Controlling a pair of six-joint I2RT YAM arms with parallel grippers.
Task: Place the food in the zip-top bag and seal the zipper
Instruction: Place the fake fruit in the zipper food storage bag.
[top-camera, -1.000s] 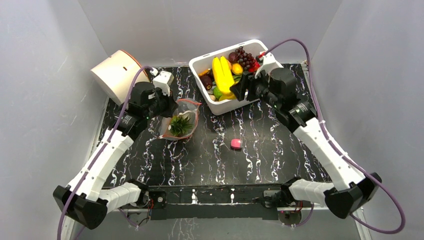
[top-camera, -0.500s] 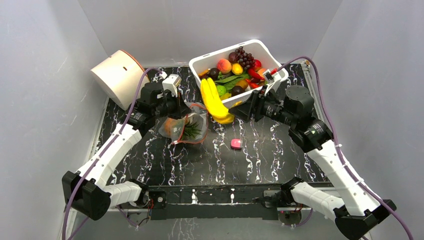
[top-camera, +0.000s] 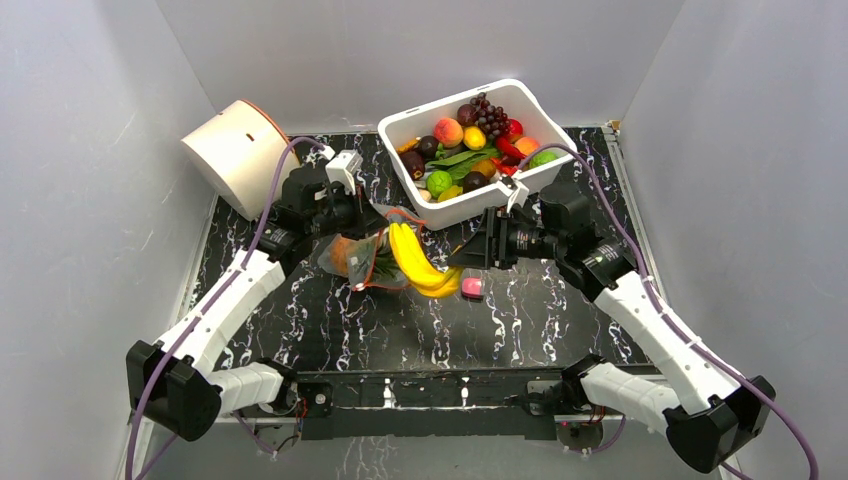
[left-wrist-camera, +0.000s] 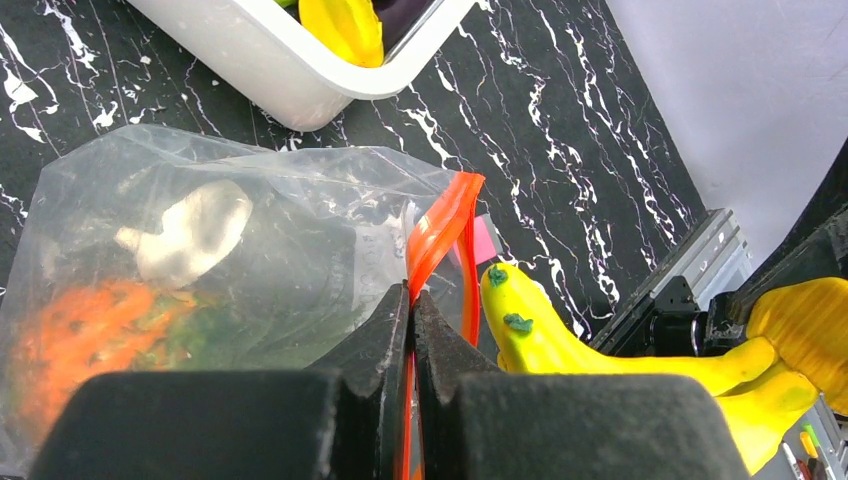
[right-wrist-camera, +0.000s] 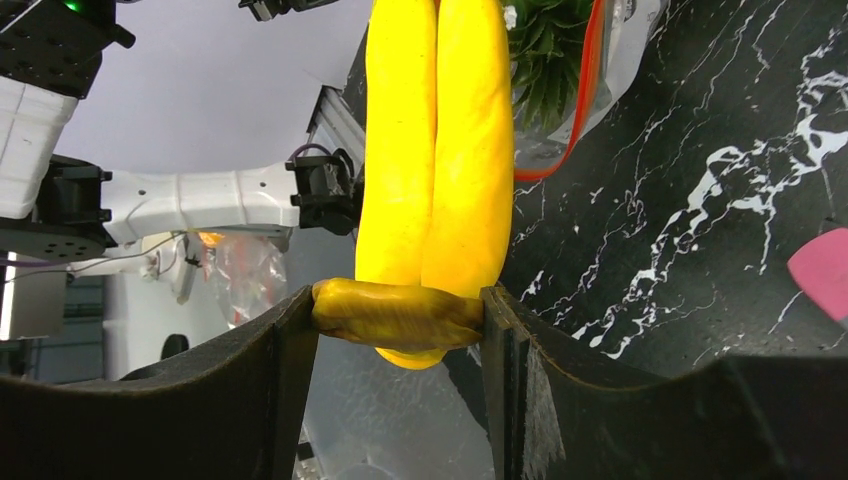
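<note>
Near the bag mouth now: my right gripper (right-wrist-camera: 400, 315) has swung the yellow plastic banana bunch (top-camera: 415, 262) out of the white rectangular plastic bin (top-camera: 470, 205) and high over the black marbled tabletop (top-camera: 540, 300). Its tip sits just beside the red-orange zipper strip (left-wrist-camera: 440, 225). Insertion looks next; banana not inside yet. Right gripper is partly spread, clamped on the brown stem end. My left gripper (left-wrist-camera: 411, 300) is pinched tight on the zipper edge of the clear floppy zip-top bag (left-wrist-camera: 250, 230), holding it up. Inside already: orange toy pineapple (left-wrist-camera: 80, 330). Just beside the banana lies the small pink block (top-camera: 472, 288).
</note>
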